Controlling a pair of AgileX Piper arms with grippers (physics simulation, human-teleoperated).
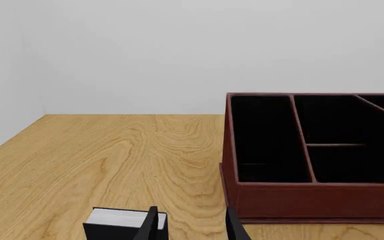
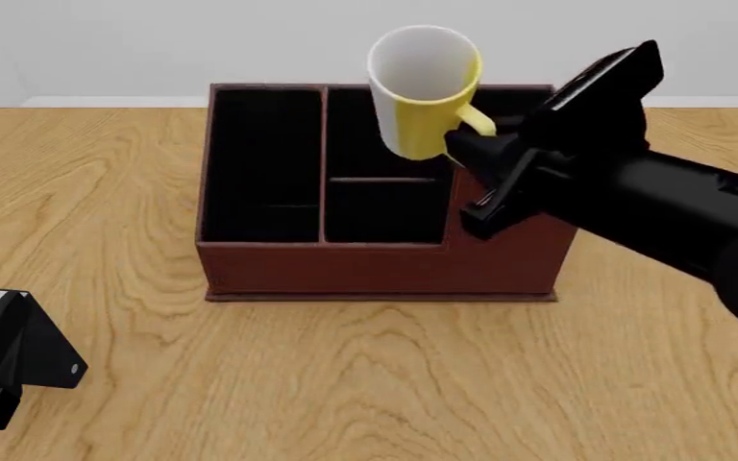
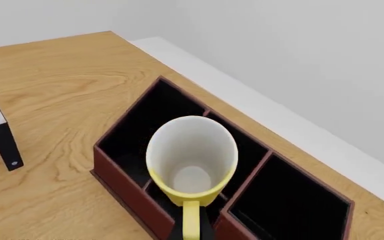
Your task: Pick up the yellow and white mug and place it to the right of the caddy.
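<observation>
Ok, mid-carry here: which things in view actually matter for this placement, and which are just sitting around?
Part of the job:
- yellow and white mug, held by its handle in the right tool, lifted above the caddy
- caddy, the brown box with black compartments

Just lying about:
- left tool, low over the table, holding nothing

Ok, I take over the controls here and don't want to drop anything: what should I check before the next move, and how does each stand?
1. Yellow and white mug held by the right gripper at its handle: ok.
2. Mug lifted above the caddy: ok.
3. Mug upright: not ok, it tilts, mouth toward the front camera.
4. Table right of the caddy bare where visible; the right arm hides part: cannot tell.
5. Left gripper away from the mug: ok.
6. Grip firmness: cannot tell.
</observation>
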